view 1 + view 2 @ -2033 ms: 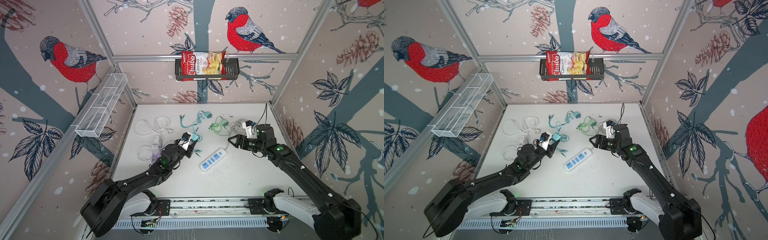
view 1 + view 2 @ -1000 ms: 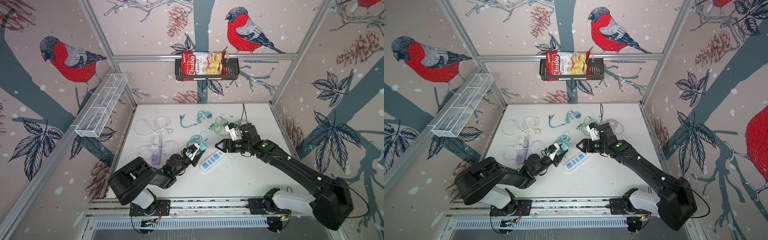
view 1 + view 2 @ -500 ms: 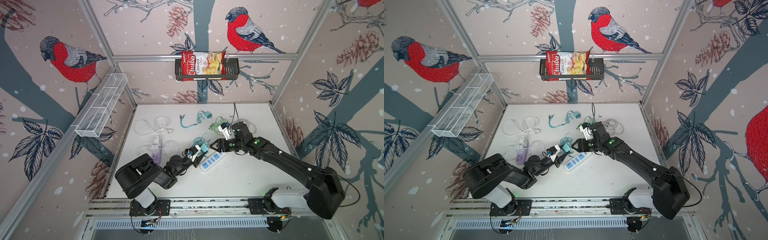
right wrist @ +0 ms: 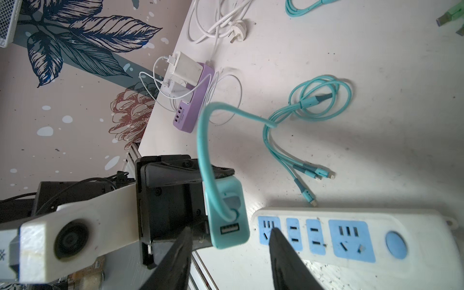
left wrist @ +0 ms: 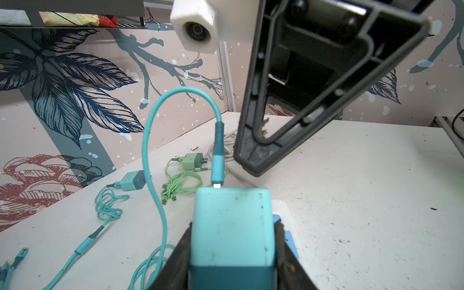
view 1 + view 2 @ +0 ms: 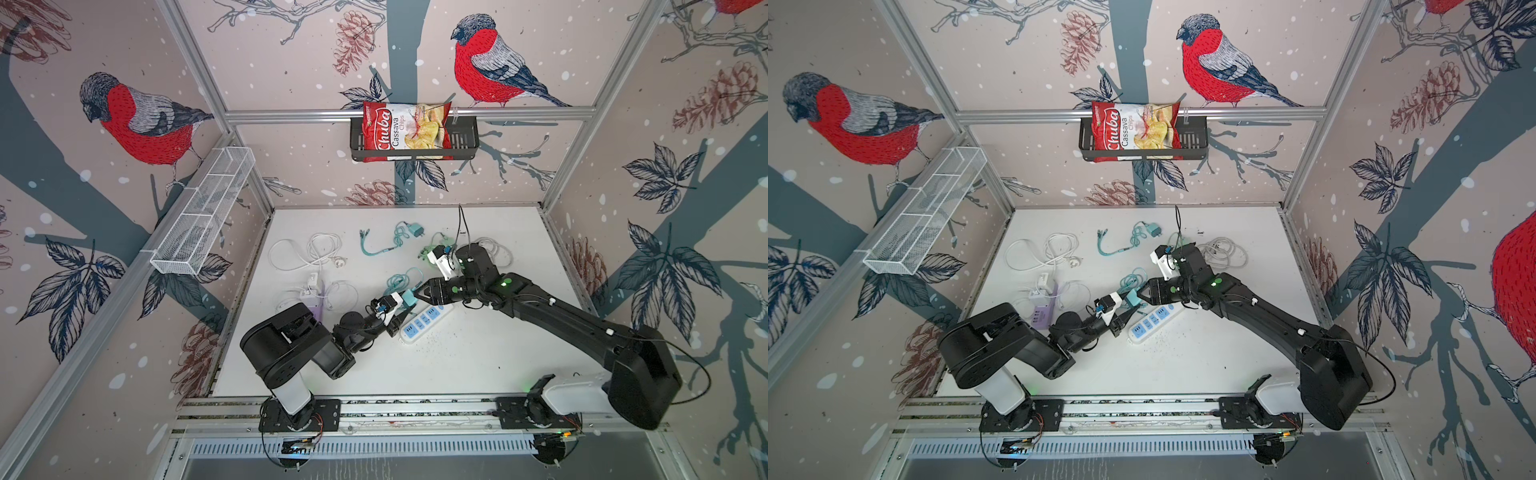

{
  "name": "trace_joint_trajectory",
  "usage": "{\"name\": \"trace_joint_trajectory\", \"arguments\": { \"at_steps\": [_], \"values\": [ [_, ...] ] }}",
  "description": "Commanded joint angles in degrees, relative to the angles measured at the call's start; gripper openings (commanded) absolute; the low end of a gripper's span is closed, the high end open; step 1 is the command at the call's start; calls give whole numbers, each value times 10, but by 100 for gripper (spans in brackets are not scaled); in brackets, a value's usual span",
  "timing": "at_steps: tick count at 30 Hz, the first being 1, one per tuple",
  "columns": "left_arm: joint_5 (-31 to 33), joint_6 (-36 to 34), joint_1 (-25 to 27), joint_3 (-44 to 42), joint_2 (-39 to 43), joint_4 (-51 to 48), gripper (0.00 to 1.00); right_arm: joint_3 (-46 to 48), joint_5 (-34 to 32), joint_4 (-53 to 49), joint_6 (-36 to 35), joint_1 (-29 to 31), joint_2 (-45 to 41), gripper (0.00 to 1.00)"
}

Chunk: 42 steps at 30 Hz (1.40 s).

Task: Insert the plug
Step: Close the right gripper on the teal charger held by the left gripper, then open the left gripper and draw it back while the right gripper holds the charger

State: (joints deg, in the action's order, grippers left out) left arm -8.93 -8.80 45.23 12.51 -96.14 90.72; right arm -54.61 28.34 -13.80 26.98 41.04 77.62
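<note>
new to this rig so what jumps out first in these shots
The teal charger, clamped in the left claw, hovers close to the white power strip mid-table. The right claw stands open right at the charger's end. On the back wall a red chips bag sits in a black basket.

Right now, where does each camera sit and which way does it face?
Top views: high in front, looking down at the table; both arms show whole.
Left wrist: behind the left tool, looking across the table; its fingers clamp the charger.
Right wrist: behind the right tool, looking down at the strip; its open fingers show.
Shared: all show the charger; each wrist view shows the opposite tool.
</note>
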Motion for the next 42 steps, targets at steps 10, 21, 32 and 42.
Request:
{"name": "trace_joint_trajectory", "arguments": {
  "at_steps": [10,21,32,42],
  "values": [
    [-17,12,1,16,-1,31,17,0,12,27,-12,5,13,48],
    [-19,14,2,20,-5,34,18,-1,26,46,-7,7,17,42],
    [-20,13,2,24,-3,31,18,3,27,51,-5,9,14,41],
    [-22,14,1,28,-3,26,19,3,26,53,-7,12,14,32]
  ]
}}
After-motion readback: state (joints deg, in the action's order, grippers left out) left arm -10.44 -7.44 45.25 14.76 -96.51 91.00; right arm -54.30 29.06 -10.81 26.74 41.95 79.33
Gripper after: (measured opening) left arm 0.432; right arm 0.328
